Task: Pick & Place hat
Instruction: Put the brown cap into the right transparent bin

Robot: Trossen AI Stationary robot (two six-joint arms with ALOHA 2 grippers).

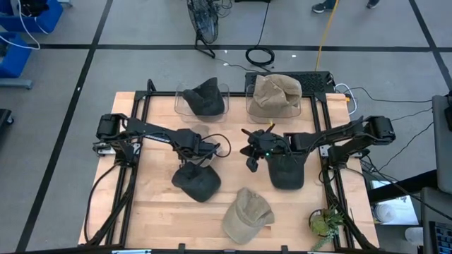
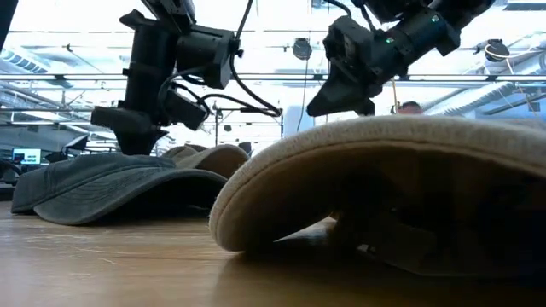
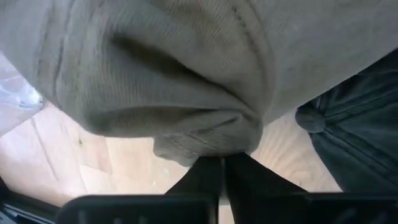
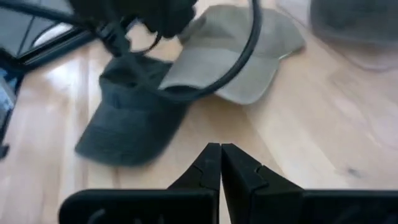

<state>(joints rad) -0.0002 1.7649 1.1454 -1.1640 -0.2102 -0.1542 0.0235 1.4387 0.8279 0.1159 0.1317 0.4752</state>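
With my left gripper point(image 3: 222, 163) pinched shut on the tan hat point(image 1: 196, 182), which lies just in front of the left bin point(image 1: 179, 106), I judge the grasp made; next comes lifting it toward that bin. My right gripper point(image 1: 249, 159) waits closed and empty, to the bin's right.

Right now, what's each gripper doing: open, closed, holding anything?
Left gripper: closed, pinching a fold of a tan hat.
Right gripper: closed, holding nothing, above the wooden table.
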